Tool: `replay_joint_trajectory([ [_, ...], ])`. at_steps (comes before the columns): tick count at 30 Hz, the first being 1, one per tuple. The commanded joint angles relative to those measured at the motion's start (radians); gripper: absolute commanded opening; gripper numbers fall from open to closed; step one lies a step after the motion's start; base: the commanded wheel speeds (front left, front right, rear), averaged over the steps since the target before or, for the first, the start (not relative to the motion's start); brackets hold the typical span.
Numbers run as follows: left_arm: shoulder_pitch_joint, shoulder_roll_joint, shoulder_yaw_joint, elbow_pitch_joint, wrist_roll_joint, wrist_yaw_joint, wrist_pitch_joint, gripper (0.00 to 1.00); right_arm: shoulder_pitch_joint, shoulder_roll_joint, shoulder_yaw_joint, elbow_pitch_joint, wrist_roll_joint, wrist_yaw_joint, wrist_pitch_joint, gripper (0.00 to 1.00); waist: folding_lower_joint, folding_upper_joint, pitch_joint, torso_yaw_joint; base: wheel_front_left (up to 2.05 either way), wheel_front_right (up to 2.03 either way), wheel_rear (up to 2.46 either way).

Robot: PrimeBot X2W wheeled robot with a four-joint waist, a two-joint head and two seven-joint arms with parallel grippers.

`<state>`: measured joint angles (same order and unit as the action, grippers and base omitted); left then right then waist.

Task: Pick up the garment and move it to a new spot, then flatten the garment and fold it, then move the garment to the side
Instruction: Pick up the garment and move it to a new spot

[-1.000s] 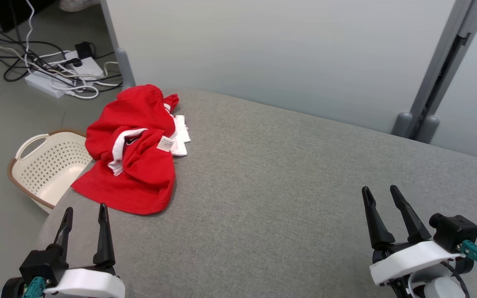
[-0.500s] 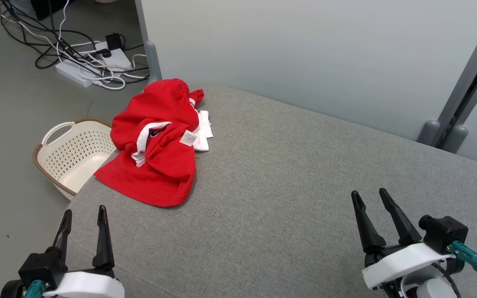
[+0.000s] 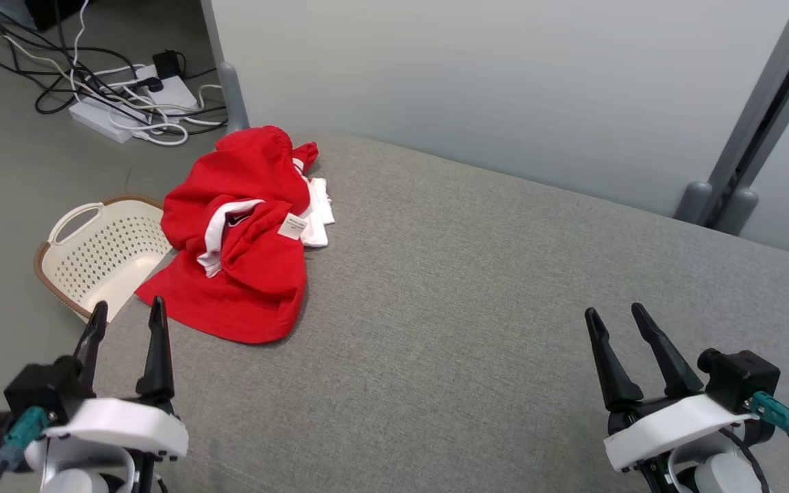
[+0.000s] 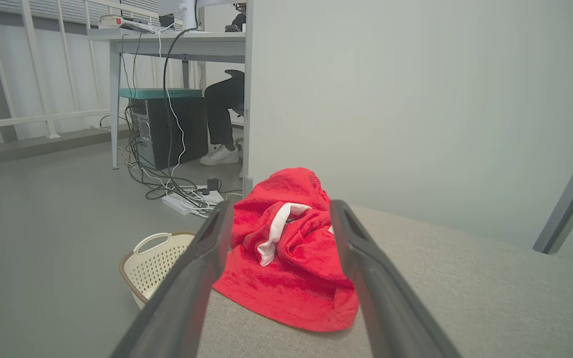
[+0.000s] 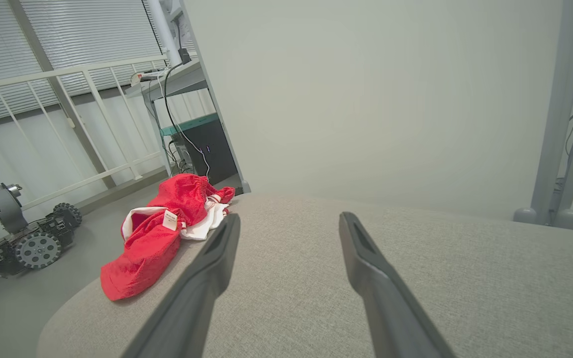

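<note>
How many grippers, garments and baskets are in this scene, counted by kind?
Grippers: 2 (left gripper, right gripper)
Garments: 1 (red garment)
Baskets: 1 (cream basket)
Total: 4

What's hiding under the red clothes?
The grey padded table lies under the red garment. Some white cloth pokes out from one edge, but I cannot tell whether it is a separate piece. Anything else beneath is covered.
</note>
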<state>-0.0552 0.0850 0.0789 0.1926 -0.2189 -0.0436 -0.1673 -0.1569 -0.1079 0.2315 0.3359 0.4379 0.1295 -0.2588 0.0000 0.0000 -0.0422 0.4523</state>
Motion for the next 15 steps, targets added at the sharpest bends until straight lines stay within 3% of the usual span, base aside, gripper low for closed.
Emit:
replay_joint_trajectory([
  [1,-0.043,0.017,0.002,-0.013,-0.008,-0.009,0.021,1.0,-0.011,-0.013,-0.007,-0.004,-0.004,0.002,-0.006,1.0,0.0,0.0,0.021,-0.02,0.0,0.0,0.0],
  [8,-0.189,0.084,0.03,-0.004,-0.057,-0.027,0.128,1.0,-0.049,-0.016,-0.004,-0.002,-0.013,0.002,-0.006,1.0,0.0,0.0,0.071,-0.104,0.0,0.0,0.0],
  [15,-0.36,0.174,0.075,0.107,-0.125,-0.049,0.222,1.0,-0.102,-0.026,-0.01,-0.006,-0.027,0.002,-0.006,1.0,0.0,0.0,0.139,-0.215,0.0,0.0,0.0],
])
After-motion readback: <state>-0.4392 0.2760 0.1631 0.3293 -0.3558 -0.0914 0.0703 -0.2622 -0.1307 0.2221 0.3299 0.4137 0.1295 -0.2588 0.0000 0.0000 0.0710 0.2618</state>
